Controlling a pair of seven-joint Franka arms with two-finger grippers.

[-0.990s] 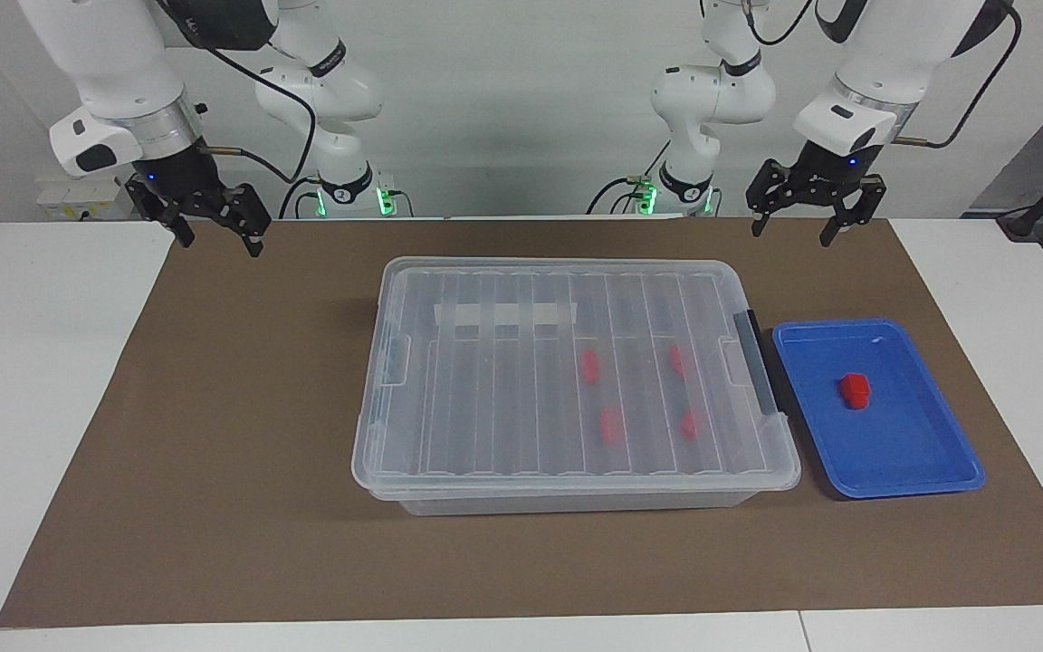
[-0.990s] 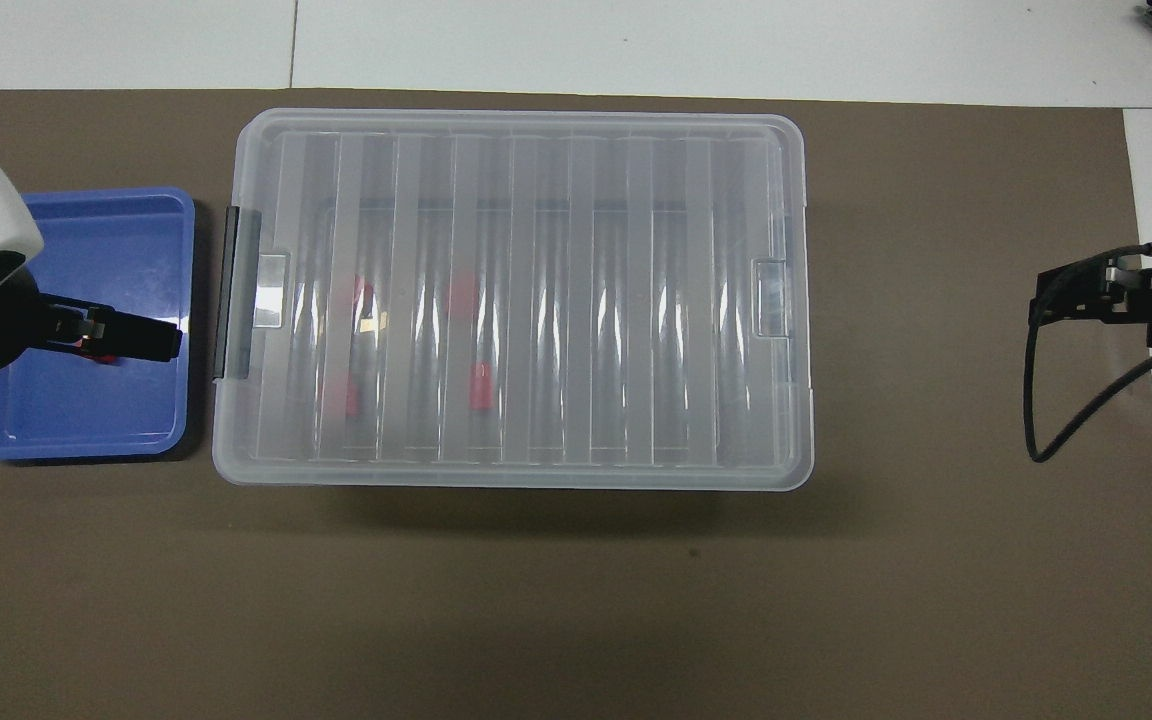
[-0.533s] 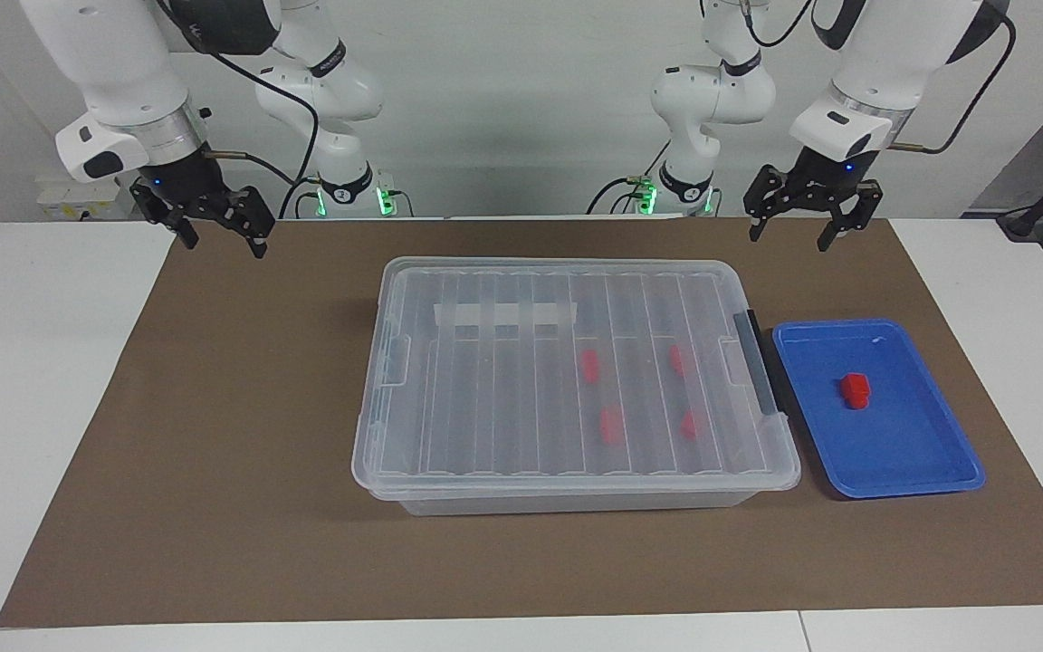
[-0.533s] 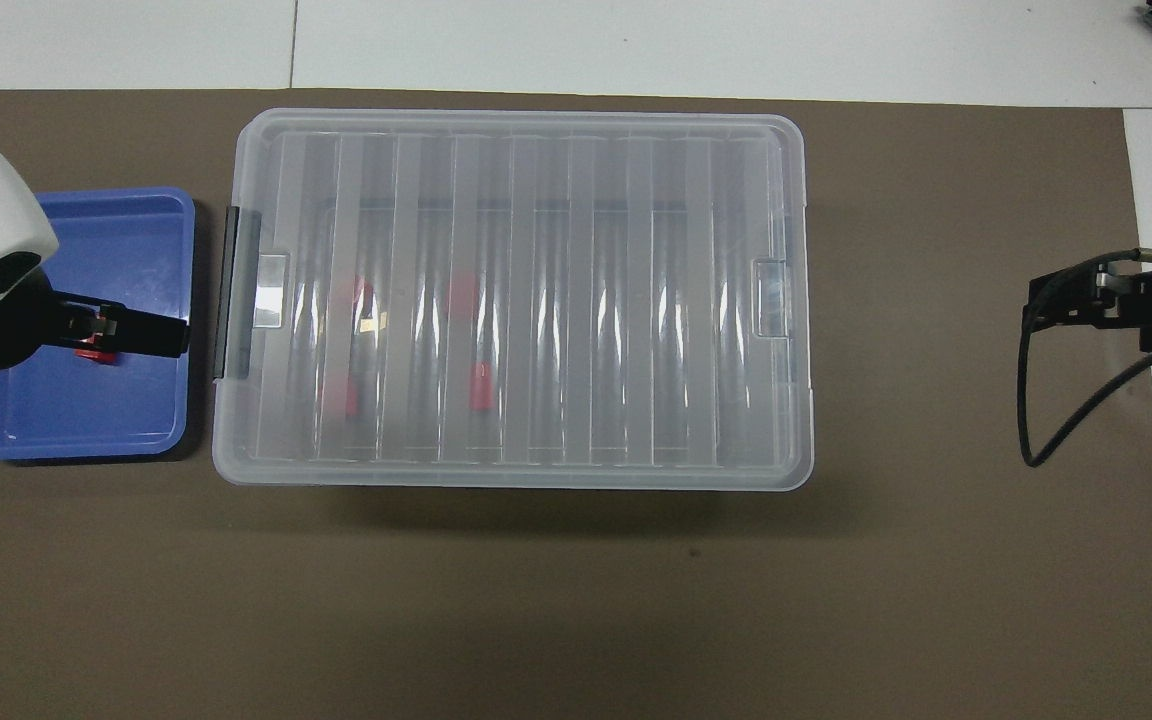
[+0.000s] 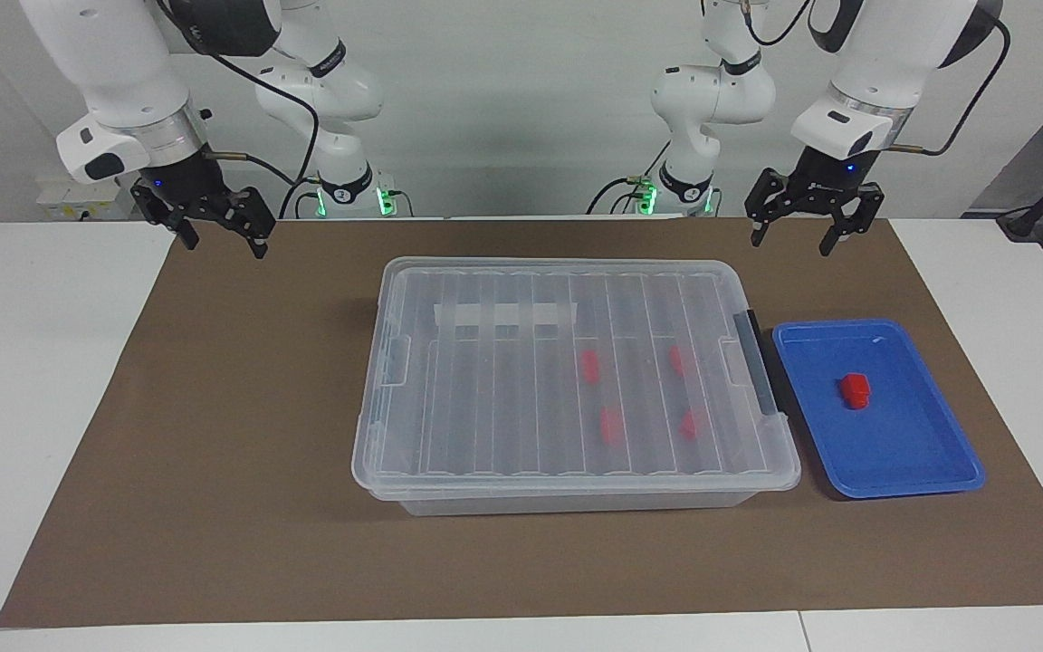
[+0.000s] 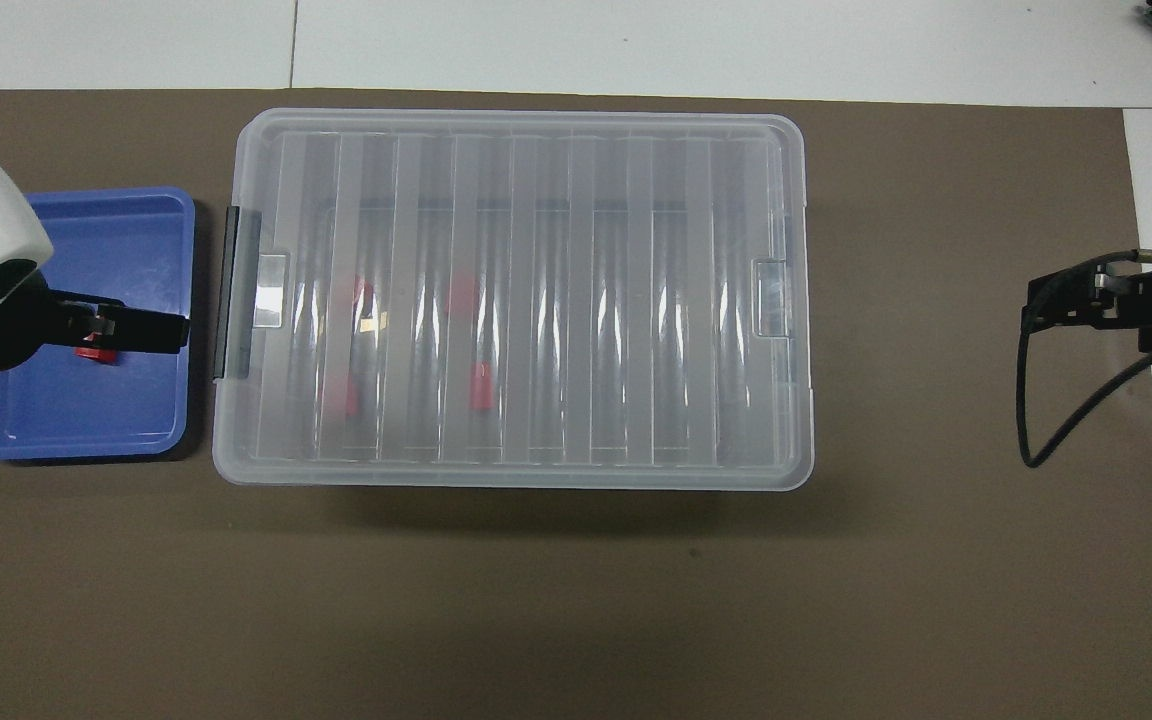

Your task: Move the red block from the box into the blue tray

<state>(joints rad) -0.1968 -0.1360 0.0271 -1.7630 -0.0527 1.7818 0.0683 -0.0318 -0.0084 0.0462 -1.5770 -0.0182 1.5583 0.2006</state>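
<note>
- Red block [image 5: 855,390] sat in the blue tray [image 5: 924,466], beside the box [image 5: 449,380] w/ lid shut.
- Four more red blocks [image 5: 611,425] lay inside the box.
- Left gripper [image 5: 789,238] hung up high, fingers apart, holding nothing.
- Right gripper [image 5: 221,243] too, fingers apart.

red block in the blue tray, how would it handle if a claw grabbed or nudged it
The red block looks like small, chunky plastic, so it is probably stiff and light. It sits squat with flat-looking faces, so a nudge would more likely slide it across the smooth floor of the blue tray than roll it. The tray's raised rim should stop it.
</note>
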